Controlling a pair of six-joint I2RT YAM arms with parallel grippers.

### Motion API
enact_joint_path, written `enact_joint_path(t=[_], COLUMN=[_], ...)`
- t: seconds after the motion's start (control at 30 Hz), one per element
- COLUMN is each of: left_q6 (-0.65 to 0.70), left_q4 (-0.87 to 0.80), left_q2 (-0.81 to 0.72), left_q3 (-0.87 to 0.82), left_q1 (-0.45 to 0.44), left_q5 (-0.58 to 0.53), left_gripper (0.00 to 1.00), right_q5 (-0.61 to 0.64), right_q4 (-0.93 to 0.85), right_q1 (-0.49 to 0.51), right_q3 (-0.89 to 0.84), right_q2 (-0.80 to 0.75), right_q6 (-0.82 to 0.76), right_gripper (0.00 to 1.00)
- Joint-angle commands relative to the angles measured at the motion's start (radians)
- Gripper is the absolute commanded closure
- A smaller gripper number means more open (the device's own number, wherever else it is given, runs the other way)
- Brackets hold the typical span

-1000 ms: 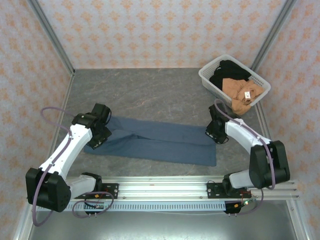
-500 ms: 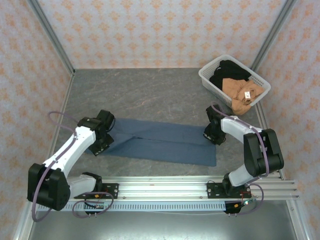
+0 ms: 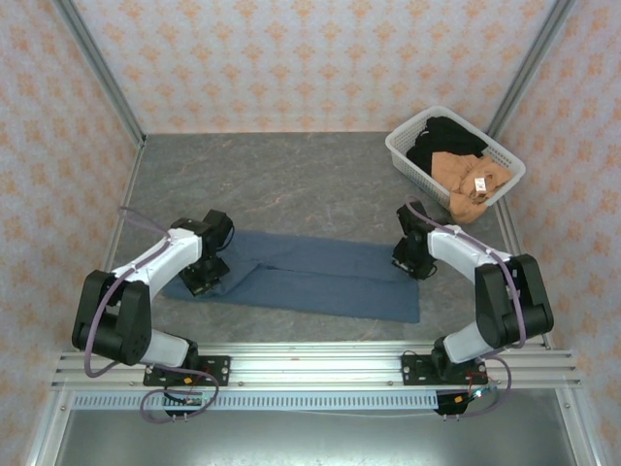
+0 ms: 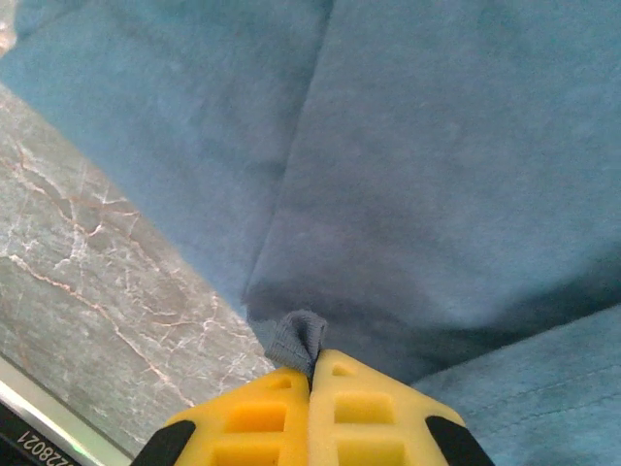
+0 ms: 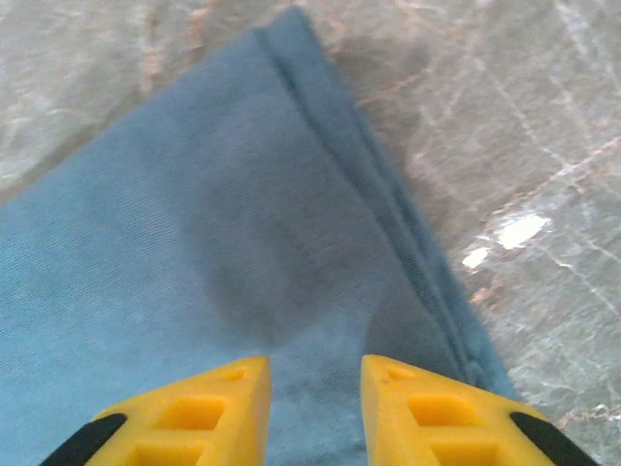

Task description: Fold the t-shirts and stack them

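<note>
Slate-blue garment [image 3: 310,275] lies flat across our table [image 3: 291,175] as a long, softly creased band between the arms. Our left gripper [image 4: 310,367] pinches a small tuft at its edge; our right gripper [image 5: 315,388] hovers over the opposite end, jaws parted, holding nothing.

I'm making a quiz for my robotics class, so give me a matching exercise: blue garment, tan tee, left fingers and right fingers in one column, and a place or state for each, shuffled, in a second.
Column one:
1. blue garment
2. tan tee
3. left fingers
4. right fingers

Column two:
A. apart, over blue cloth
B. in the basket
C. shut on a pinch of blue cloth
D. lying on the table

Pairs: 1-D, 2-B, 3-C, 4-A.
</note>
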Motion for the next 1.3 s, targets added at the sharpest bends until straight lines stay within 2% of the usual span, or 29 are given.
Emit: enact_joint_path(t=[0.0, 0.3, 0.5, 0.73, 0.87, 1.0, 1.07, 1.1, 1.2, 1.27], left_q6=[0.015, 0.027, 0.034, 0.044, 0.028, 0.005, 0.001, -0.002, -0.003, -0.005], left_q4=[-0.002, -0.063, -0.13, -0.127, -0.118, -0.054, -0.037, -0.038, -0.035, -0.039], left_q2=[0.003, 0.023, 0.065, 0.148, 0.188, 0.23, 0.262, 0.28, 0.301, 0.296], left_q3=[0.045, 0.102, 0.143, 0.182, 0.182, 0.161, 0.172, 0.187, 0.21, 0.219], left_q1=[-0.006, -0.006, -0.004, 0.026, 0.076, 0.167, 0.195, 0.2, 0.203, 0.208], left_q5=[-0.063, -0.135, -0.22, -0.248, -0.261, -0.233, -0.215, -0.215, -0.224, -0.232], left_gripper=[1.0, 1.0, 1.0, 1.0, 1.0, 1.0, 0.96, 0.91, 0.56, 0.5], right_q5=[-0.004, -0.002, 0.016, 0.02, 0.026, 0.027, 0.025, 0.026, 0.028, 0.028], right_q4=[-0.009, -0.021, -0.025, -0.024, -0.027, -0.027, -0.028, -0.03, -0.032, -0.035], right_q1=[0.011, 0.012, 0.011, 0.011, 0.012, 0.012, 0.011, 0.01, 0.011, 0.01], right_q3=[0.039, 0.059, 0.059, 0.053, 0.052, 0.049, 0.047, 0.047, 0.044, 0.043], right_q2=[-0.034, -0.017, 0.007, 0.013, 0.013, 0.011, 0.01, 0.007, 0.0, -0.005], right_q6=[-0.034, -0.05, -0.051, -0.058, -0.06, -0.056, -0.056, -0.058, -0.062, -0.063], right_gripper=[0.69, 0.69, 0.7, 0.7, 0.7, 0.7, 0.7, 0.7, 0.7, 0.7])
